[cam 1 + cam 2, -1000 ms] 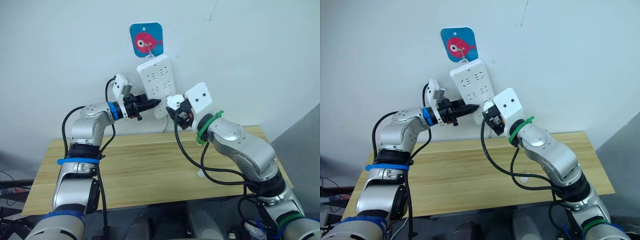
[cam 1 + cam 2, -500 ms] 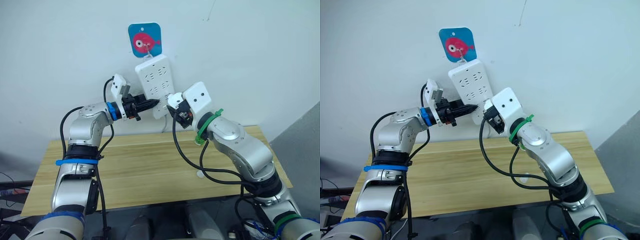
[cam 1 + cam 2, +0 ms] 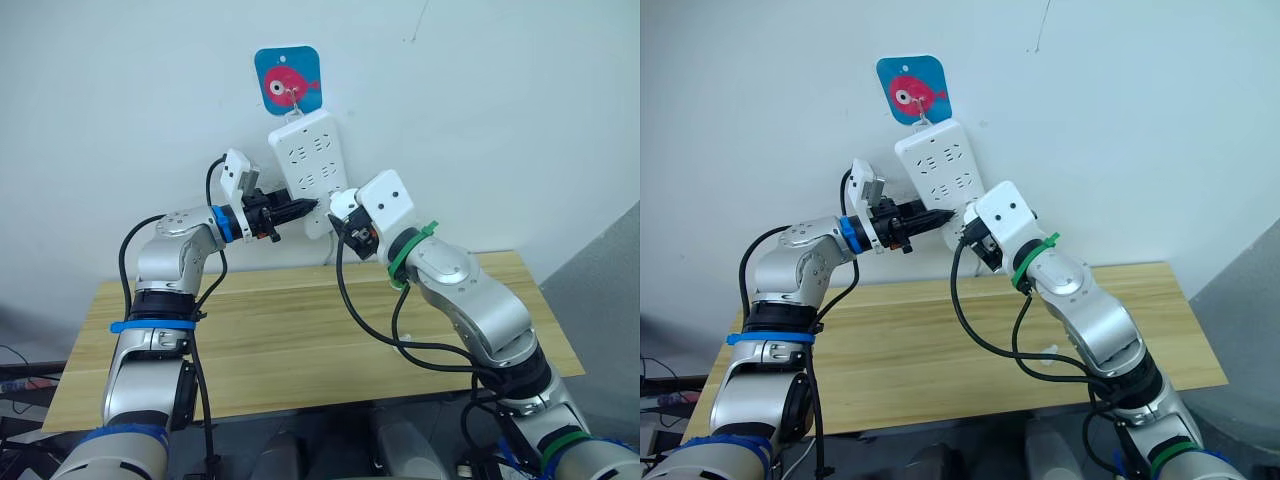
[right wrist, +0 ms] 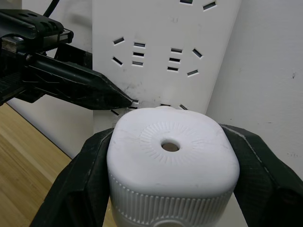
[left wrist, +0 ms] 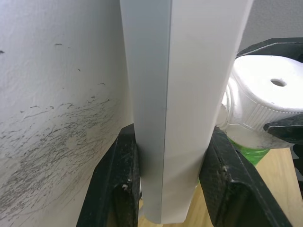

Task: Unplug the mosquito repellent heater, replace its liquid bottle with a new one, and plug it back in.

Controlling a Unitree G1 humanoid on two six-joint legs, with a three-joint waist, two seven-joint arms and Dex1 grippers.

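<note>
Left tool (image 5: 168, 189) clamps the power strip (image 3: 308, 165); right tool (image 4: 170, 179) grips the heater (image 4: 171, 163) w/ fingers shut on it.

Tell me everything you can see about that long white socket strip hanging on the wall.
The power strip is a long white plastic bar with rounded corners and several rows of socket slots. It hangs tilted on the white wall from a hook on a blue plaque with a pink fish. The left gripper clamps its lower end by one side edge. The right gripper holds the white mosquito repellent heater right at its lower sockets.
</note>
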